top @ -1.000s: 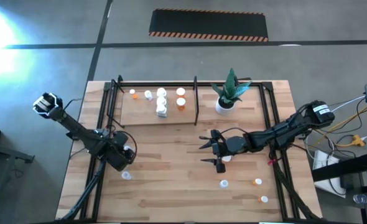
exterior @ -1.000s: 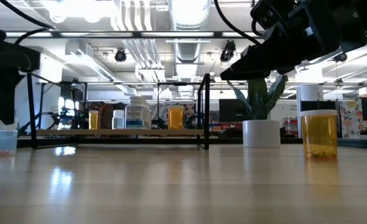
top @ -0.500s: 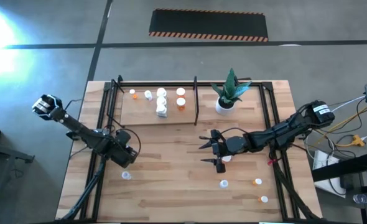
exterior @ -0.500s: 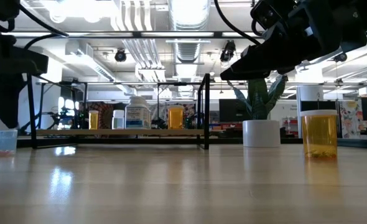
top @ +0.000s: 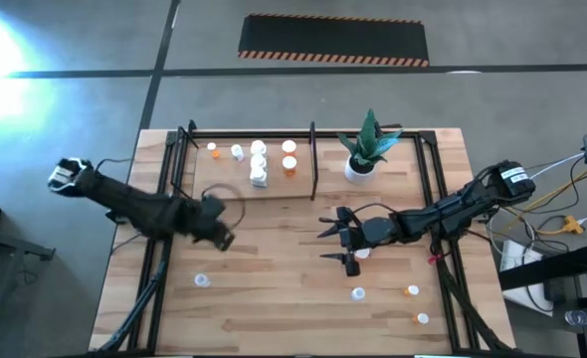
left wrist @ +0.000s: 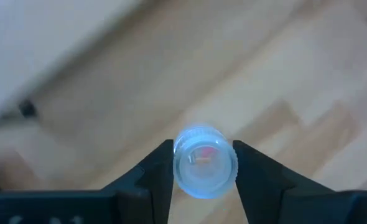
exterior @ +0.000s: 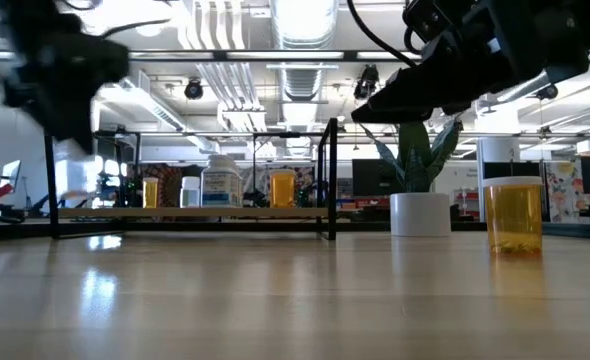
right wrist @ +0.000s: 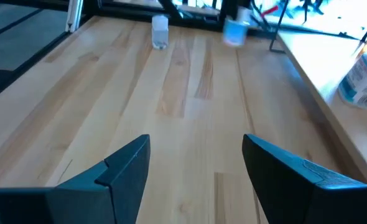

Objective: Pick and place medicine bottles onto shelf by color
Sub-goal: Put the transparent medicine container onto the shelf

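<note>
Bottle in the left grip, shelf only partly filled

Left gripper [left wrist: 203, 149] is clamped on a pale bottle [left wrist: 199, 171], one finger on each side of the round body. That hold should keep it from rolling during the carry. In the high view this gripper is blurred, just in front of the shelf [top: 393, 184], on the side away from the plant pot [top: 358, 170]. It looks bound for the section on its own side of the divider bar [top: 313, 164], where the other bottles stand.

Right gripper [right wrist: 196, 149] hangs with its fingers spread and empty. It is in front of the shelf near the divider, above the table, probably waiting over the loose stock on its own side.

Counting from above:
- About seven bottles stand on the shelf, all on the far side of the divider from the plant. At least two are orange and the rest white.
- About five bottles lie loose in front of the shelf: one on the left arm's side and four on the right arm's side, one of these half hidden under the right gripper.
- One bottle is held.
</note>
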Robot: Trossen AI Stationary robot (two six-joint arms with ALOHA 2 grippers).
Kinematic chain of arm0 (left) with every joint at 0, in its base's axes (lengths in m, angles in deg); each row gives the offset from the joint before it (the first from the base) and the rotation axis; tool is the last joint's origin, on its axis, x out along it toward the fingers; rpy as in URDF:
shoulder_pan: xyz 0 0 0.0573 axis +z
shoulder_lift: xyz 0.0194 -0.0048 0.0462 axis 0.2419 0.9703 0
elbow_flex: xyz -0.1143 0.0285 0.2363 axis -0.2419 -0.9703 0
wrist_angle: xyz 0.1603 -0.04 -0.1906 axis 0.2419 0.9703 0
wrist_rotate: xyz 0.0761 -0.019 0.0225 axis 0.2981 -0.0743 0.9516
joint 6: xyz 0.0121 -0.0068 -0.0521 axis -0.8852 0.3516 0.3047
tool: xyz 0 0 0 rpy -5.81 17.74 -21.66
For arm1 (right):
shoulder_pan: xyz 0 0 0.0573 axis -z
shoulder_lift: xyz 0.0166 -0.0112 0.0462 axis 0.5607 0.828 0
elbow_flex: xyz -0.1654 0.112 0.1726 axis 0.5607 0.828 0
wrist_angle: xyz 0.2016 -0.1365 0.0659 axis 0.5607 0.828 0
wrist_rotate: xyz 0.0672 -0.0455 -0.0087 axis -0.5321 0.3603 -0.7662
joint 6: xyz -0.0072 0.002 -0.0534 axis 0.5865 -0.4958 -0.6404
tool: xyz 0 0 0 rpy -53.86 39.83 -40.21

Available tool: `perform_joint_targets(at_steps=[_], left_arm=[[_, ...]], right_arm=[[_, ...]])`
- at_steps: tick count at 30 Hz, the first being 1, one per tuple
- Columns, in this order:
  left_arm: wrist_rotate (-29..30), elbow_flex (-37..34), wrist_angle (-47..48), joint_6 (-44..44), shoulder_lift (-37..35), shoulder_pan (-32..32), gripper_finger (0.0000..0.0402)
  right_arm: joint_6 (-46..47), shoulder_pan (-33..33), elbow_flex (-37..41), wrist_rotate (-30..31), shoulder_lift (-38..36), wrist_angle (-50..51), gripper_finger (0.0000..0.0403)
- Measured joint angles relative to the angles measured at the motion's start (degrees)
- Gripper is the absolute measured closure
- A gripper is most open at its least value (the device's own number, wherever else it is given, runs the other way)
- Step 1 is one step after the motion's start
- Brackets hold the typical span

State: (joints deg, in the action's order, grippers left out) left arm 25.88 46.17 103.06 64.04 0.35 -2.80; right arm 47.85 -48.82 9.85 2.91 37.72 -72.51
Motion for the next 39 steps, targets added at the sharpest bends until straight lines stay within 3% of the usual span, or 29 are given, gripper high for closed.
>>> perform_joint_targets(at_steps=[8,14,23,39], left_arm=[[-0.1,10.9,-0.2,-31.4,8.1,28.3,0.0273],[-0.5,17.2,-1.5,-43.1,15.5,41.3,0.0272],[-3.6,19.3,-3.7,-45.9,23.1,45.2,0.0272],[-2.1,19.3,-6.6,-45.4,24.1,46.4,0.0271]], right_arm=[[0.0,0.0,0.0,0.0,0.0,-0.9,0.0158],[0.7,0.0,0.0,0.0,0.0,-0.7,0.0158],[0.7,0.0,0.0,0.0,0.0,-0.7,0.0158],[0.6,0.0,0.0,0.0,0.0,-0.4,0.0158]])
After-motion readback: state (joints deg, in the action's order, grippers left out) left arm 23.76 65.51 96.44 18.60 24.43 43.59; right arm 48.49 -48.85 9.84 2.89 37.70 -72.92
